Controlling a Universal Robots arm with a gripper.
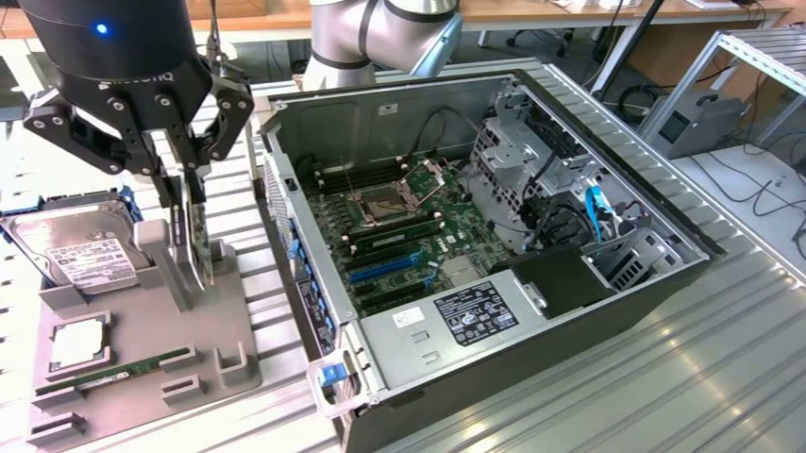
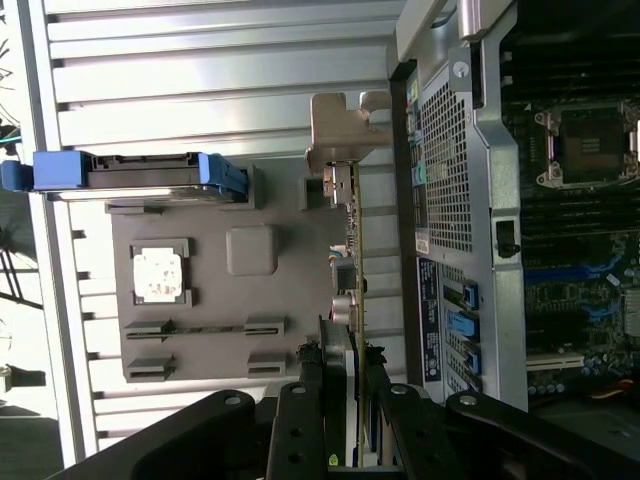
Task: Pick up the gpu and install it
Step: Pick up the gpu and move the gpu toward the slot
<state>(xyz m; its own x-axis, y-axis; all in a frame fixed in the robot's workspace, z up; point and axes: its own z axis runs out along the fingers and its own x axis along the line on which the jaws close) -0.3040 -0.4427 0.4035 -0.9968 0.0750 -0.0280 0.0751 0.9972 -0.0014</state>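
Grip by black jointed metal gripper point(image 1: 185, 203) on thin flat black gpu point(image 1: 195, 255) with silver stamped-metal bracket point(image 2: 338, 130), fingers pressed against both faces. Stands upright on edge over slotted matte grey plastic tray point(image 1: 139, 326), just beside boxy silver hard drive point(image 1: 75, 255) with white label. Sits near open perforated sheet-steel computer case point(image 1: 365, 118), green motherboard point(image 1: 416, 241) inside.

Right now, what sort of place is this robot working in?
Probably a robotics lab or test workshop: an open black desktop computer case lies on a ribbed aluminium table, a grey plastic fixture holds loose computer parts, and wooden desks with cables stand behind.
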